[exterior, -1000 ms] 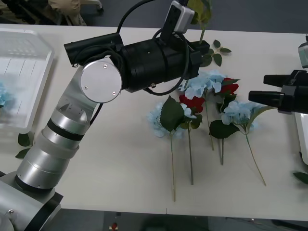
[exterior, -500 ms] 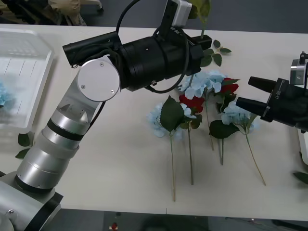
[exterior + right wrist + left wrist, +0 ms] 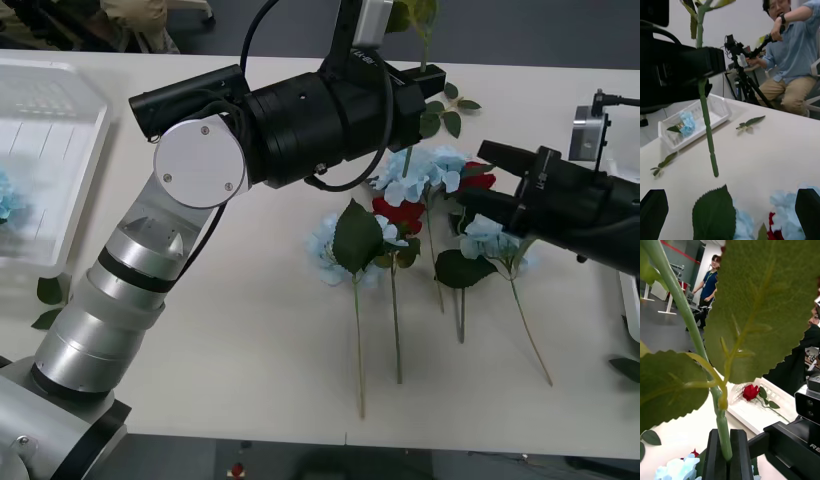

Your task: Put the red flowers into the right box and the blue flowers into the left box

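The left gripper (image 3: 725, 457) pinches a green stem (image 3: 720, 425) upright above the tabletop (image 3: 250, 330); the right gripper (image 3: 478, 178), spread wide, hovers over blue flowers (image 3: 495, 240) and red flowers (image 3: 400, 213).

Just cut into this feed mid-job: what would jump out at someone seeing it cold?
The left gripper at the table's far side, shut on a green flower stem that it holds upright off the table. Next, the right gripper, fingers open, reaching in from the right over the heap of blue flowers and red flowers at mid-table. One red rose lies in the right box.
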Motion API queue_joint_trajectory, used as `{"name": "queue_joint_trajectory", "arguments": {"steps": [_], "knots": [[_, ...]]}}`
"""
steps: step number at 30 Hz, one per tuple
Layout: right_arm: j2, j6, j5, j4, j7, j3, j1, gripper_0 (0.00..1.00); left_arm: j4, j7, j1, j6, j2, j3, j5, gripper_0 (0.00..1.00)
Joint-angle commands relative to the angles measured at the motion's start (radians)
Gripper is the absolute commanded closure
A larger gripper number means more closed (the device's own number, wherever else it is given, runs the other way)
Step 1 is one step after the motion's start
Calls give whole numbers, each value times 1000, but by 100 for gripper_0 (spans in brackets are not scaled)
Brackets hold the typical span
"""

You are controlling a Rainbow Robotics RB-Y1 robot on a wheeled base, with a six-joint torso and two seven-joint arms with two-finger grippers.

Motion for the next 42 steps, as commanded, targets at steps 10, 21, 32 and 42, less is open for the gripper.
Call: {"name": "queue_joint_trajectory", "arguments": {"steps": [10,21,32,42], "knots": [[45,-67,0,-19,6,121,-64,0,-16,3,4,-6,4,-7,5,100],[48,-229,19,-17,6,270,-78,0,-16,3,4,-6,4,-7,5,100],[61,-279,26,-19,6,300,-84,4,-16,3,4,-6,4,-7,5,100],[76,-282,22,-19,6,296,-89,76,-16,3,4,-6,4,-7,5,100]]}}
